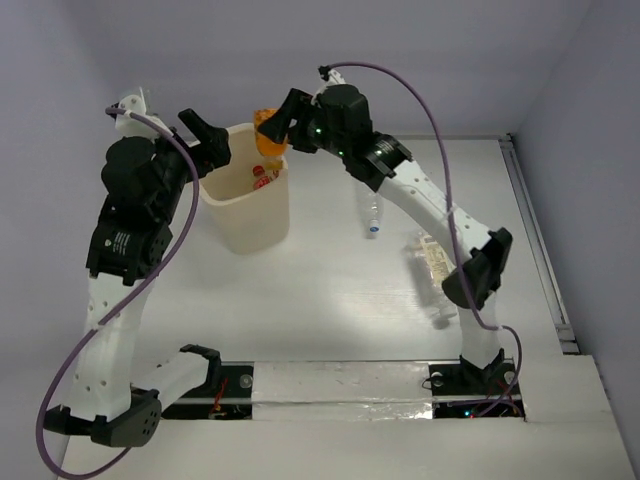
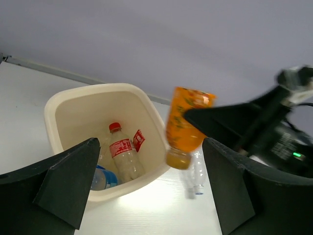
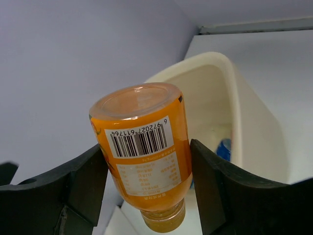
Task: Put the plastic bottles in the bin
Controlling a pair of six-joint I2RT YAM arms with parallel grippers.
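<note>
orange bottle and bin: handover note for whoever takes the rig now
Left gripper open, empty, beside the bin.
Right gripper shut on the orange bottle, neck down at the bin's rim, not yet in.
Done: red-labelled bottle and blue-labelled bottle in the bin.
To do: drop the orange one, then bin the clear bottle and squarish bottle lying on the table.

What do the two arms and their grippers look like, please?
The left arm and right arm: white links, black joints. The left gripper and right gripper: two black tapered fingers each. A purple cable runs along each arm; green lights on the right wrist.
</note>
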